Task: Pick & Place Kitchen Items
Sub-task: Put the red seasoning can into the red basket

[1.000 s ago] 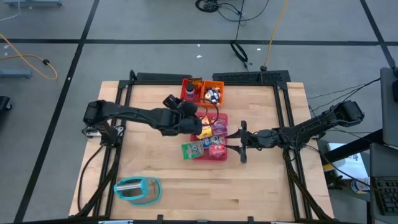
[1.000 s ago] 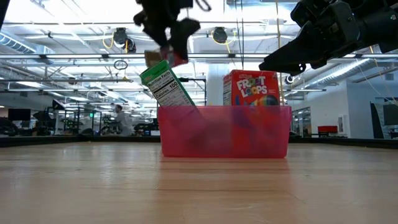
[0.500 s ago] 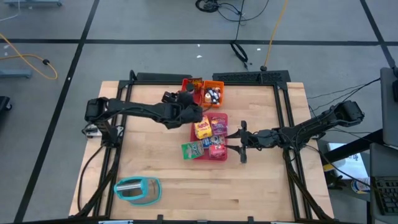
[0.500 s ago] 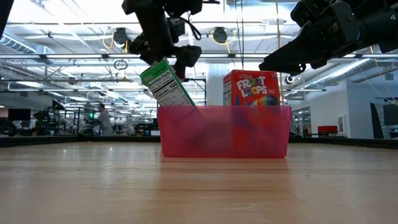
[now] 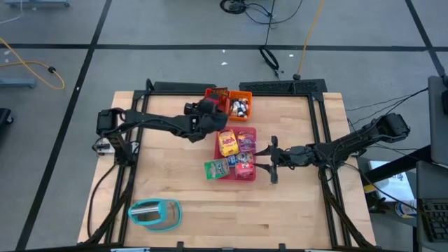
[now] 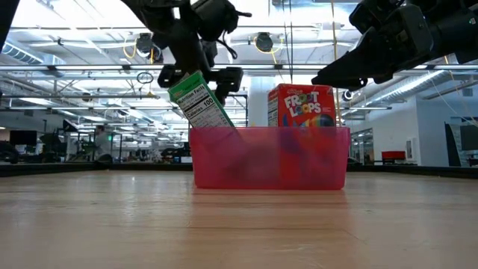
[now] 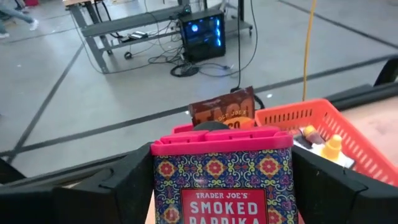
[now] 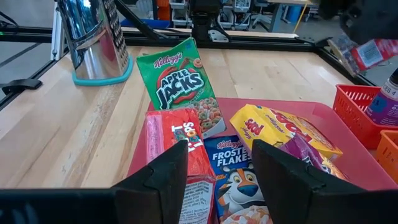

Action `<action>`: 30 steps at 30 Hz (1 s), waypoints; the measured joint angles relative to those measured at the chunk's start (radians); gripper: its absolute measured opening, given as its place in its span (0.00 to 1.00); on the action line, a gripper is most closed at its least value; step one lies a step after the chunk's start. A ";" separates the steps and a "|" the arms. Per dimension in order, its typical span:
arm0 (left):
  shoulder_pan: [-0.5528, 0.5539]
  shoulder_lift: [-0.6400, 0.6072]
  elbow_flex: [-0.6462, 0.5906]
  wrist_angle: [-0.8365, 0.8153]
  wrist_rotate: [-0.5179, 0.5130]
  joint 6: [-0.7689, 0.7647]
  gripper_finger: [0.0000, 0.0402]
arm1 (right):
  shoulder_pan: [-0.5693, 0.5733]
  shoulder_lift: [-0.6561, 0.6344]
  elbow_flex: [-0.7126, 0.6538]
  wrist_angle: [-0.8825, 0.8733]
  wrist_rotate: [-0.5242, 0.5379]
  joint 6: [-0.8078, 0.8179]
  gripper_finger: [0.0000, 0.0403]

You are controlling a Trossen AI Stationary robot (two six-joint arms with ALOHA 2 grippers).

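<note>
The left gripper (image 5: 208, 106) hangs over the far middle of the table, just left of the red bin (image 5: 216, 101). Its fingers (image 7: 127, 180) are clamped on a pink-lidded Smoked Paprika tin (image 7: 222, 176), one finger on each side of the tin. Just beyond the tin a brown packet (image 7: 223, 111) stands in the red bin, and the orange bin (image 5: 240, 105) beside it holds small bottles (image 5: 239, 107). Nearer, at the table's middle, the flat pink tray (image 5: 249, 176) carries the other kitchen items: a yellow packet (image 5: 228, 143), a blue Frosted Flakes box (image 8: 230, 169) and a red Froot Loops box (image 6: 302, 106), with a green Apple Jacks box (image 5: 217, 168) leaning on the tray's left edge. The right gripper (image 5: 271, 162) waits just right of the tray, higher than its rim, its fingers (image 8: 158, 176) apart and holding nothing.
</note>
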 joint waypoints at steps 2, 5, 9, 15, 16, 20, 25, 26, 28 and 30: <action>0.007 0.000 -0.027 0.062 -0.001 0.011 0.73 | 0.000 0.000 0.000 -0.001 0.000 -0.005 0.42; 0.016 0.000 -0.061 0.154 0.000 0.029 0.70 | 0.000 0.000 0.000 -0.001 0.000 -0.005 0.42; 0.020 0.000 -0.097 0.262 0.000 0.053 0.70 | 0.000 0.000 0.000 0.000 0.000 -0.009 0.42; 0.022 0.004 -0.114 0.330 -0.032 0.053 0.79 | 0.000 0.000 0.000 0.000 0.000 -0.017 0.42; 0.024 0.008 -0.114 0.341 -0.036 0.053 0.79 | 0.000 0.000 0.000 0.000 0.000 -0.017 0.42; 0.025 0.022 -0.114 0.371 -0.034 0.053 0.75 | 0.000 0.000 0.000 -0.003 0.000 -0.017 0.42; 0.027 0.041 -0.114 0.401 -0.056 0.057 0.70 | 0.000 0.000 0.000 -0.007 0.000 -0.017 0.42; 0.029 0.046 -0.113 0.416 -0.058 0.056 0.70 | 0.000 0.000 -0.002 -0.004 0.000 -0.016 0.42; 0.032 0.053 -0.115 0.426 -0.052 0.067 0.73 | 0.000 0.000 -0.010 0.004 0.000 -0.017 0.42; 0.035 0.072 -0.113 0.469 -0.053 0.068 0.77 | 0.000 0.000 -0.023 0.019 0.001 -0.017 0.42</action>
